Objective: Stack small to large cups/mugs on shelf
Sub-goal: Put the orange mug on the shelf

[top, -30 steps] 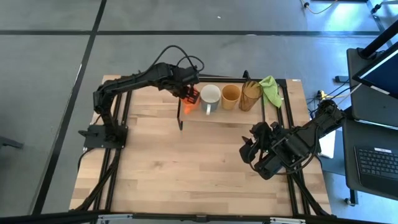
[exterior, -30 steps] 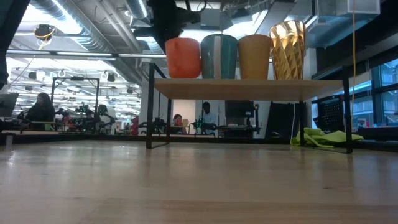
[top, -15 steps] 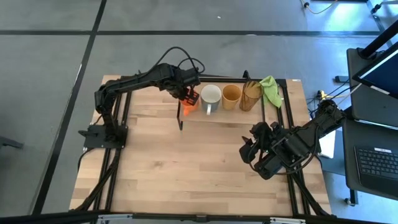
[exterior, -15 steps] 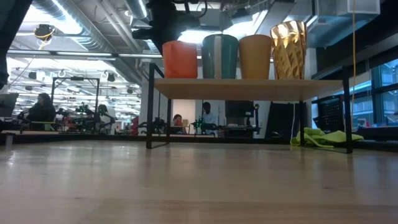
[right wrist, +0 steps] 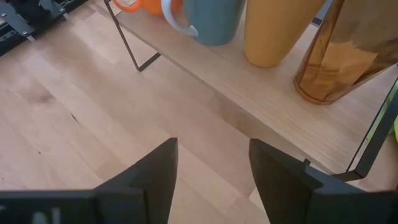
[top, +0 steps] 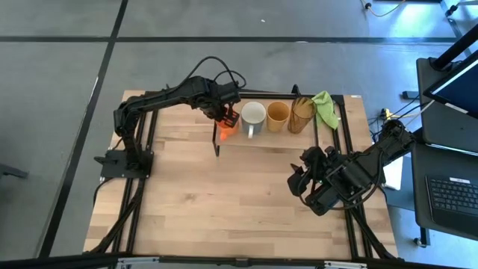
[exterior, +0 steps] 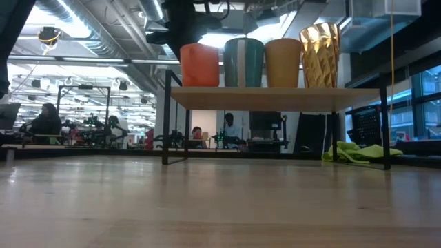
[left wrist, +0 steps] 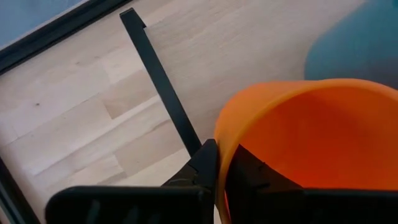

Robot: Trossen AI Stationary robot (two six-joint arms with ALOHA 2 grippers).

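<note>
The light-wood shelf [exterior: 275, 98] stands at the table's far side and bears four vessels in a row: a small orange cup [exterior: 200, 65] at the left end, a white-lined blue-grey mug [exterior: 244, 62], a tan-yellow mug [exterior: 283, 62] and a taller amber tumbler [exterior: 319, 55]. My left gripper [top: 226, 114] is over the shelf's left end, shut on the orange cup [top: 228, 124]. My right gripper [top: 297, 179] is open and empty over the table's right middle, facing the shelf [right wrist: 249, 106]. My left gripper holds the orange cup by its rim [left wrist: 219, 140], one finger [left wrist: 249, 174] inside the cup and one [left wrist: 205, 165] outside. The fingers come from above. The cup stands upright with its bottom at the shelf board [exterior: 200, 86]; I cannot tell whether it rests there.
A green cloth [top: 325, 108] lies on the table at the shelf's right end, also seen in the low view [exterior: 358, 151]. The shelf's thin black legs [left wrist: 165, 87] stand on the tabletop. Bare wood tabletop [top: 224, 194] lies in front of the shelf.
My left gripper has carried the orange cup a little toward the table's left edge, away from the blue-grey mug. The cup, which leaned slightly, now stands upright at the shelf's left end.
</note>
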